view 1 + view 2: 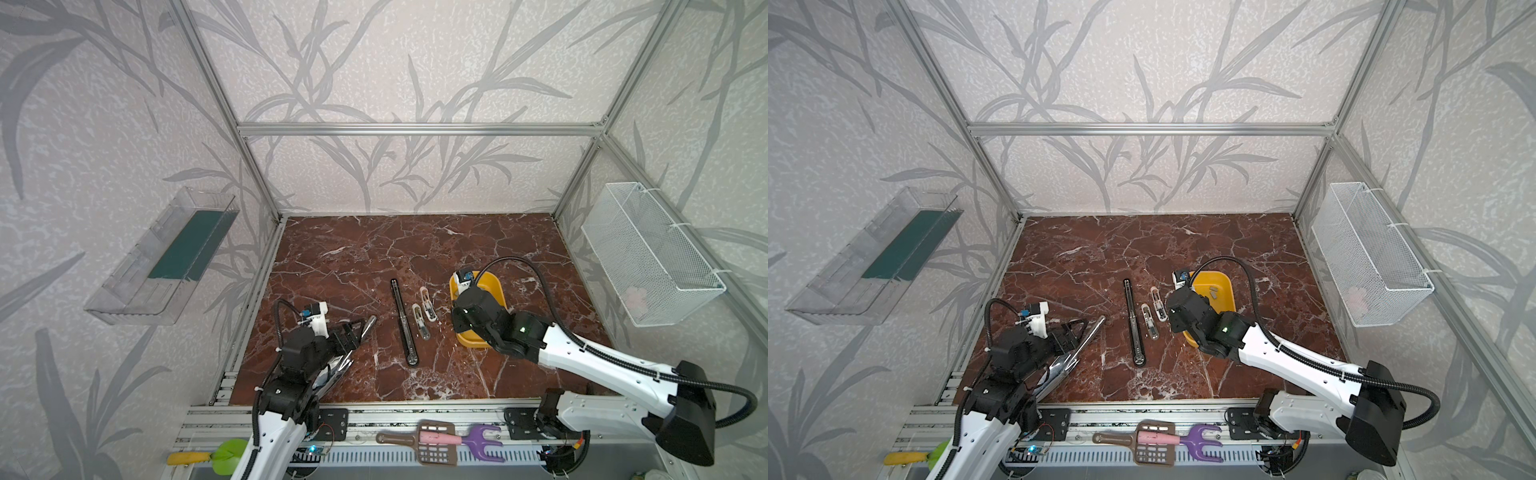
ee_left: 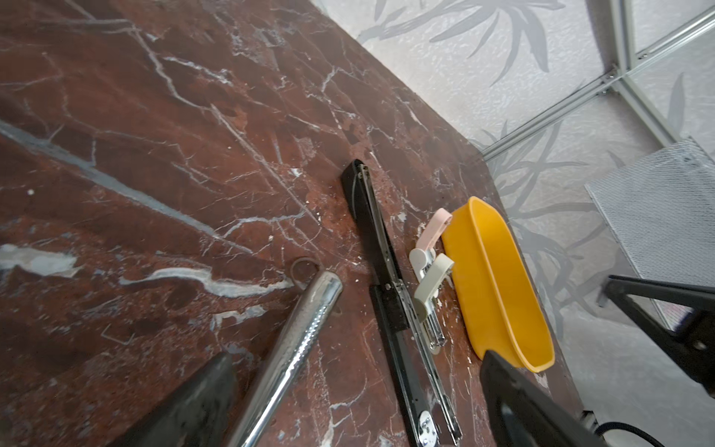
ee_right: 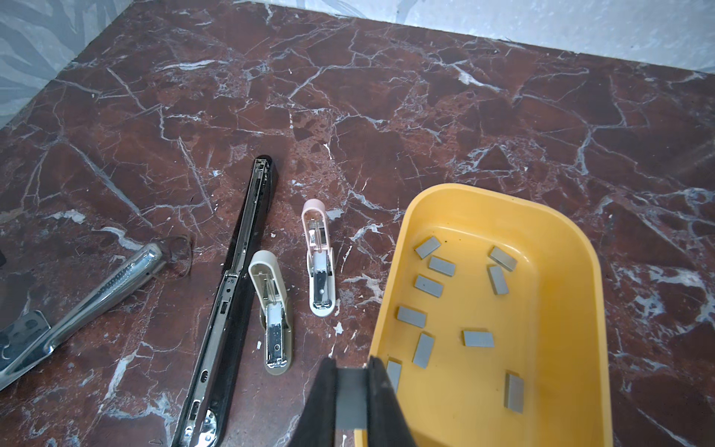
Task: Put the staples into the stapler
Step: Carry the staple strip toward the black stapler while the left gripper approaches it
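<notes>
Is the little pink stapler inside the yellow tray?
No, the pink stapler lies on the marble table beside the yellow tray, which holds only grey staples.

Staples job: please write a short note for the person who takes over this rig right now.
Right pincer: shut on one staple strip, at the yellow tray edge.
Left pincer: open, beside the chrome stapler.
About ten staples lie in the tray.
The black stapler, beige stapler and pink stapler lie open on the table.
Done: one strip picked.
Left: seat it in a stapler; none looks loaded yet.
</notes>
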{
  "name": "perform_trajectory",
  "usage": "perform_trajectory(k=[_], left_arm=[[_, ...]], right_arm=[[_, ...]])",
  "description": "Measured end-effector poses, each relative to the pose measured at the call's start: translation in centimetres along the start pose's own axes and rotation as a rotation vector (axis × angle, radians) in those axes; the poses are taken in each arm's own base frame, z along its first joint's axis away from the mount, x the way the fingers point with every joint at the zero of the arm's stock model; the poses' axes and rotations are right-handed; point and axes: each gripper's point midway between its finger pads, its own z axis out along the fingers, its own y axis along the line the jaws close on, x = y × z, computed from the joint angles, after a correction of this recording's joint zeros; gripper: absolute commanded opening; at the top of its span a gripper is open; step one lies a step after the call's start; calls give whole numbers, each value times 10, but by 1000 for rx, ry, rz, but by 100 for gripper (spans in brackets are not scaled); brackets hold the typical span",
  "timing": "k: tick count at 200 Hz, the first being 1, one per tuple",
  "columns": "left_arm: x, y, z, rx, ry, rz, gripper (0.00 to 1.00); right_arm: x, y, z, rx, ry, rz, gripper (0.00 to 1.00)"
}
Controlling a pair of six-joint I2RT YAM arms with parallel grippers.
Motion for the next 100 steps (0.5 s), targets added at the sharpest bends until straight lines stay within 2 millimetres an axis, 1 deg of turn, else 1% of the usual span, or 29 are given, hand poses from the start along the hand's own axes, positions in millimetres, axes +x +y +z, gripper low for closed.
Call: perform_trajectory(k=[16,36,87,100], left_arm=[[-5,-8,-5,38,-38,19,99],[-10,-14,-10,65,-74,34,99],[-7,-12,-9,66,-72,33,99],[-5,-11,-8,63,-63,31,99]], right_arm=[[4,7,6,-12,9,0,1],[11,19,13,-27,25,-20,1],[45,60,24,-74,89,-105,1],[51,67,26,-78,105,-109,0]])
